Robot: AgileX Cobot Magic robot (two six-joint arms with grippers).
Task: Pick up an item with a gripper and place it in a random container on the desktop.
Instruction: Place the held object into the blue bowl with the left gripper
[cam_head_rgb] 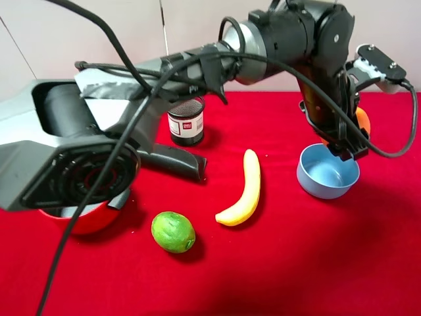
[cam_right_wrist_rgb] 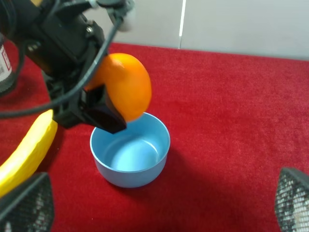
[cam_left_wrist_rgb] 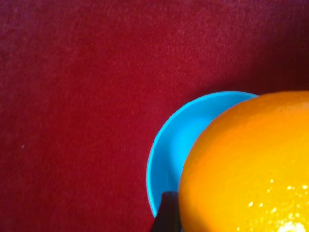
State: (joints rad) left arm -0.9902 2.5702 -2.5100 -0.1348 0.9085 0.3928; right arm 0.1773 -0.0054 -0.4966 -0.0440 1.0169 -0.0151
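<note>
Orange [cam_right_wrist_rgb: 124,84] looks round, smooth and a bit heavy, so it could slip or roll, and the left claw [cam_right_wrist_rgb: 118,108] is squeezed tight across its fat middle, likely the best hold, just above the light blue bowl [cam_right_wrist_rgb: 131,175] on the red cloth [cam_right_wrist_rgb: 231,121].

One orange [cam_right_wrist_rgb: 128,84], one lime [cam_head_rgb: 173,232], one banana [cam_head_rgb: 245,189], one blue bowl [cam_head_rgb: 316,188], one red pot [cam_head_rgb: 85,222], one mesh cup [cam_head_rgb: 186,122]
</note>
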